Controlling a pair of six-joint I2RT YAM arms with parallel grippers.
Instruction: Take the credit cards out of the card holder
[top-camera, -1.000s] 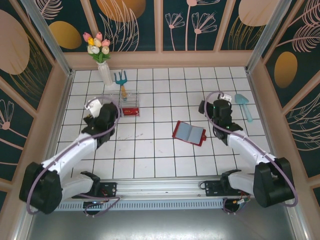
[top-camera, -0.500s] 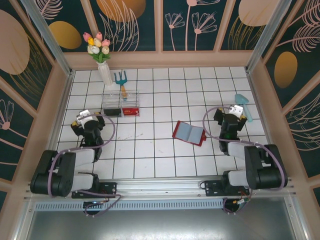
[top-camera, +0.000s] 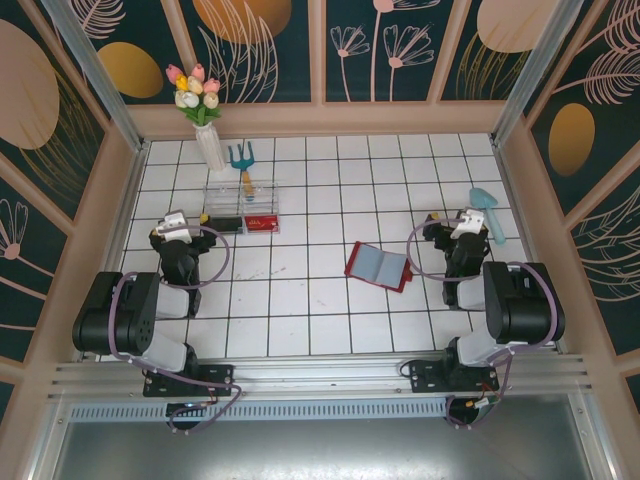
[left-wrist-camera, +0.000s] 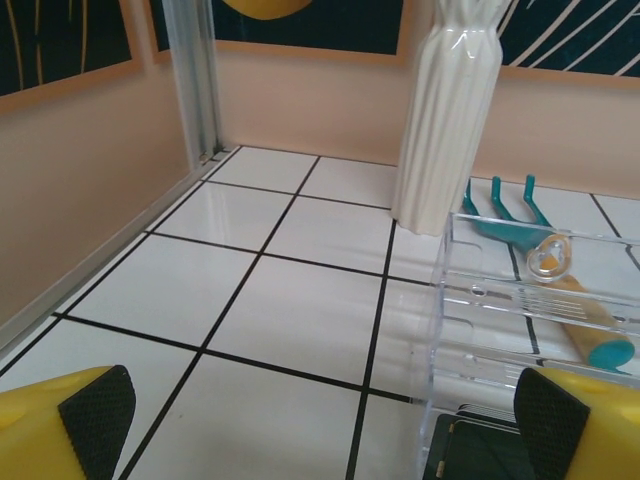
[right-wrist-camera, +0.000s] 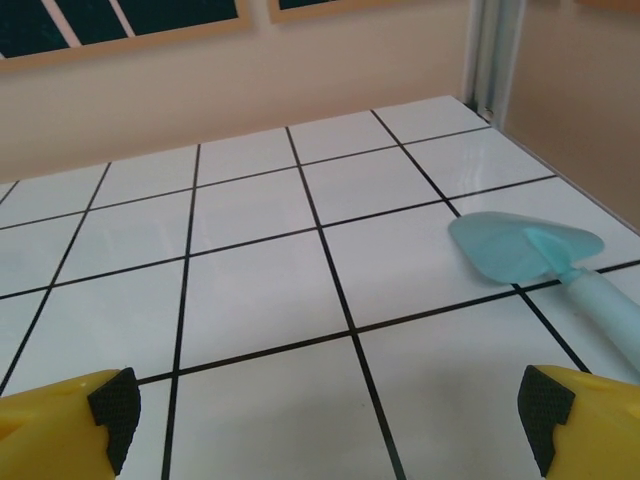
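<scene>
Lying open, the card holder (top-camera: 378, 266) sits between tray (top-camera: 225, 198) and trowel (top-camera: 483, 198).

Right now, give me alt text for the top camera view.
A red card holder lies open on a white tiled table between two folded robot arms, left gripper and right gripper both open and empty. A clear tray, a vase of tulips and a teal rake sit far left; a teal scoop far right.

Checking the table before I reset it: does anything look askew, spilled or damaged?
Nothing looks spilled or damaged. The red card holder lies open, slanted against the white tiles; the vase stands upright.
</scene>
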